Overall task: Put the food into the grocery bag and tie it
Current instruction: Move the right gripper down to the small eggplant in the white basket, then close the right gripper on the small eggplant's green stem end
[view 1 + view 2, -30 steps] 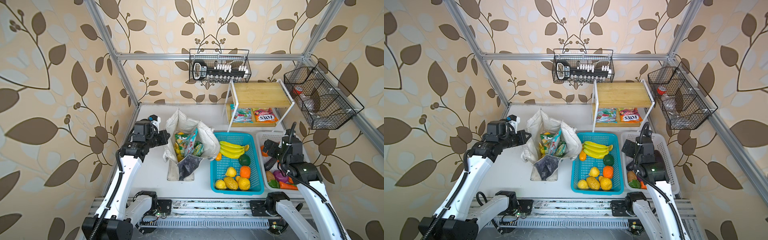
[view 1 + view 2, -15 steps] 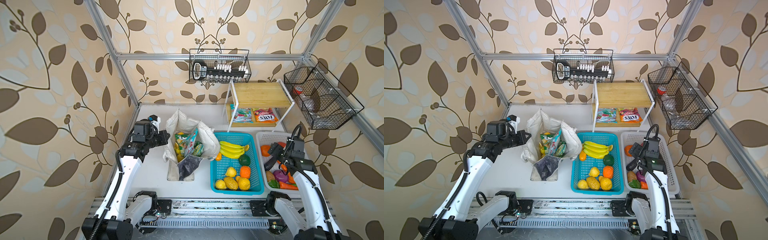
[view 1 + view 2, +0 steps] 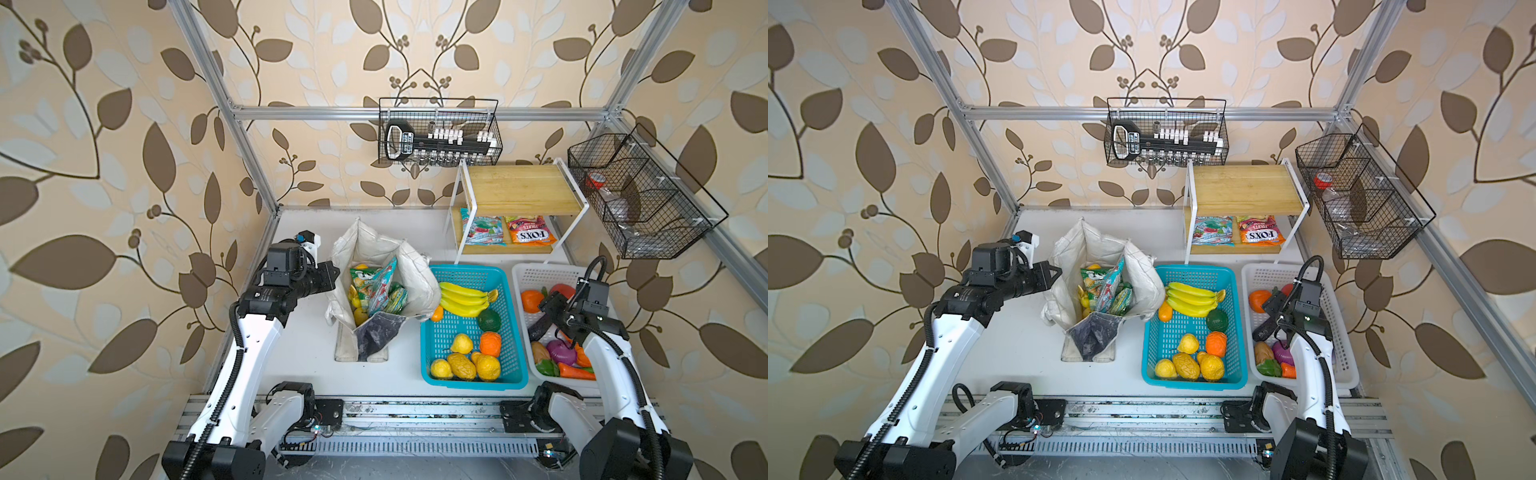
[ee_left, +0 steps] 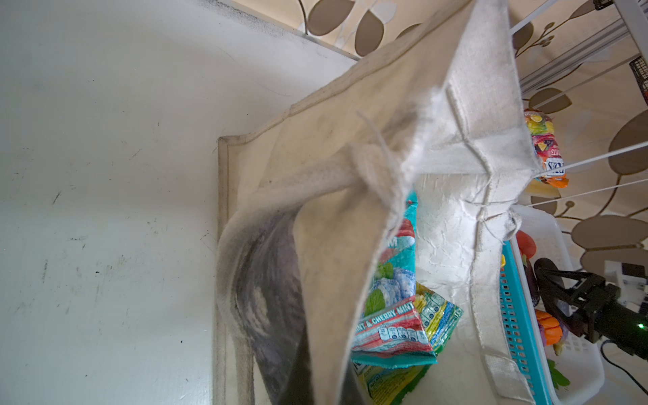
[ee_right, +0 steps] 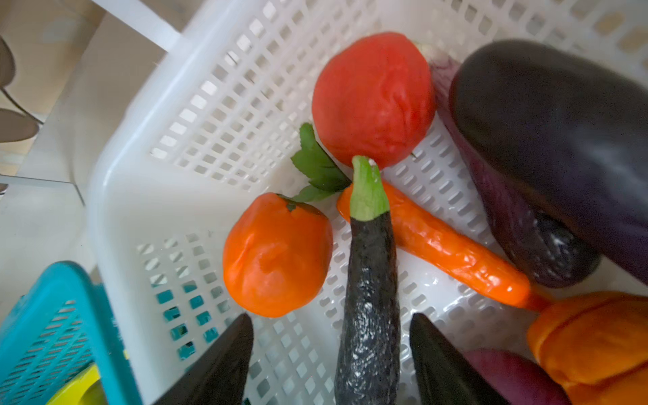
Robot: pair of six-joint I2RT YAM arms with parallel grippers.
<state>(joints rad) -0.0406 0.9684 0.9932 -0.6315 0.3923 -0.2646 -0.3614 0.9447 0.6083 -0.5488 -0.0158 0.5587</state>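
right wrist view: right pincer (image 5: 329,317), jaws parted, straddles slim eggplant (image 5: 368,273) without touching.

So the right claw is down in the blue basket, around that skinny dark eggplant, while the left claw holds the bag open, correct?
Not the blue one: the right gripper is in the white basket, straddling the skinny dark eggplant, as the right wrist view shows. The left gripper does hold the grocery bag open.

White table (image 3: 299,353) carries grocery bag (image 3: 419,276), blue basket (image 3: 467,271), white basket (image 3: 540,269) — plus shelf rack (image 3: 519,189).
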